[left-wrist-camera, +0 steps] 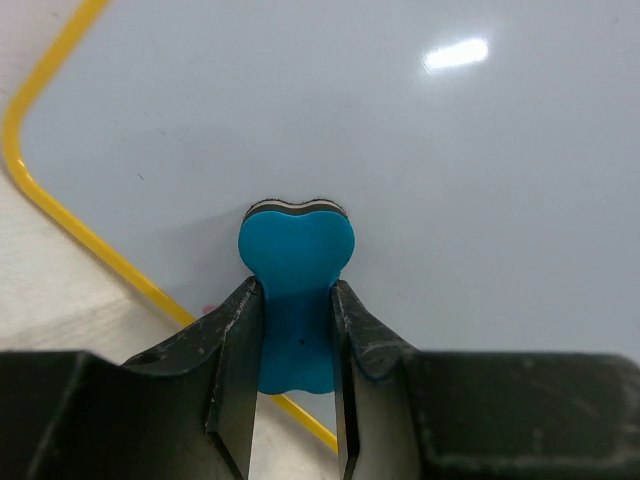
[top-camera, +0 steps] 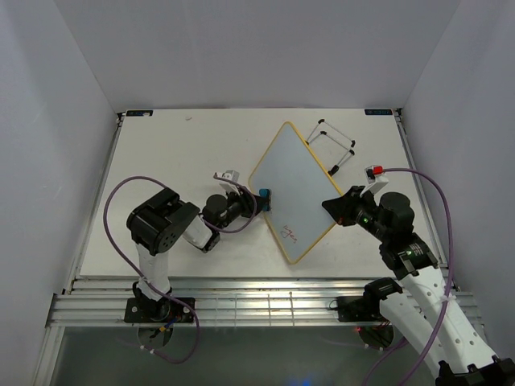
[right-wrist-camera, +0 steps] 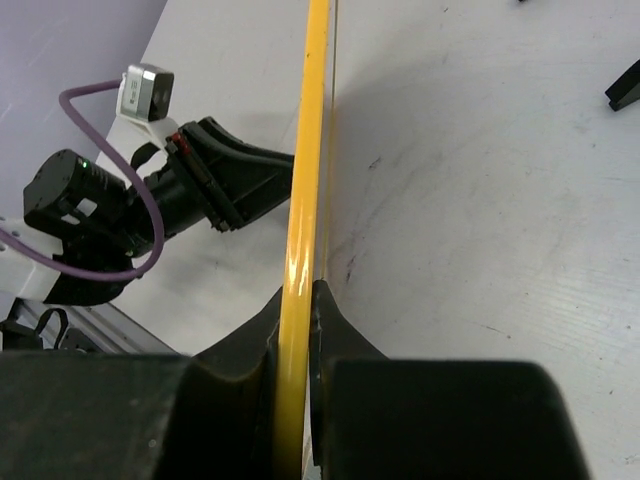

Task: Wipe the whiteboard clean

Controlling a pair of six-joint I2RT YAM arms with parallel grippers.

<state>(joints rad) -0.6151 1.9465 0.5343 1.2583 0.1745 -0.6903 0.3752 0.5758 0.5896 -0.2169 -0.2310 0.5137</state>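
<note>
The whiteboard (top-camera: 294, 193) is being held near the middle of the table (top-camera: 177, 153), turned corner-on like a diamond. Its yellow frame is being clamped at the right-hand edge by the right gripper (right-wrist-camera: 298, 300), jaws closed tight on the rim. A blue eraser (left-wrist-camera: 296, 260) is being pinched in the left gripper (left-wrist-camera: 297, 295) and set against the board's white face near the left edge. Red marks (top-camera: 288, 234) are showing by the lower corner, and a wire stand (top-camera: 334, 145) is lying beside the upper right edge.
</note>
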